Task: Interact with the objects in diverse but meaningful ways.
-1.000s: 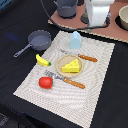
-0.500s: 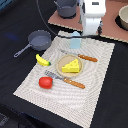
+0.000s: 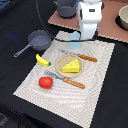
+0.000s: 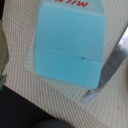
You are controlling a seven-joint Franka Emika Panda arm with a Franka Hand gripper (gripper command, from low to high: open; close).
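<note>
A small light-blue carton (image 3: 74, 39) marked "MILK" lies on the striped placemat (image 3: 100, 85); it fills most of the wrist view (image 4: 70, 47). The white arm stands right over it, and my gripper (image 3: 83, 38) is at the carton's edge with its fingers hidden. A yellow cheese wedge (image 3: 71, 65) sits on the round tan plate (image 3: 61, 70). The yellow banana (image 3: 43, 61) and the red tomato-like ball (image 3: 46, 82) lie toward the exterior view's left. A grey long-handled frying pan (image 3: 39, 40) rests off the mat.
An orange-handled knife (image 3: 85, 57) and fork (image 3: 72, 82) flank the plate. A grey pot (image 3: 66, 7) and a bowl (image 3: 123, 17) stand on the brown board at the back. A grey blade tip (image 4: 112, 60) lies beside the carton.
The arm has come down and slightly toward the exterior view's left, closing in over the carton. The other objects have stayed in place.
</note>
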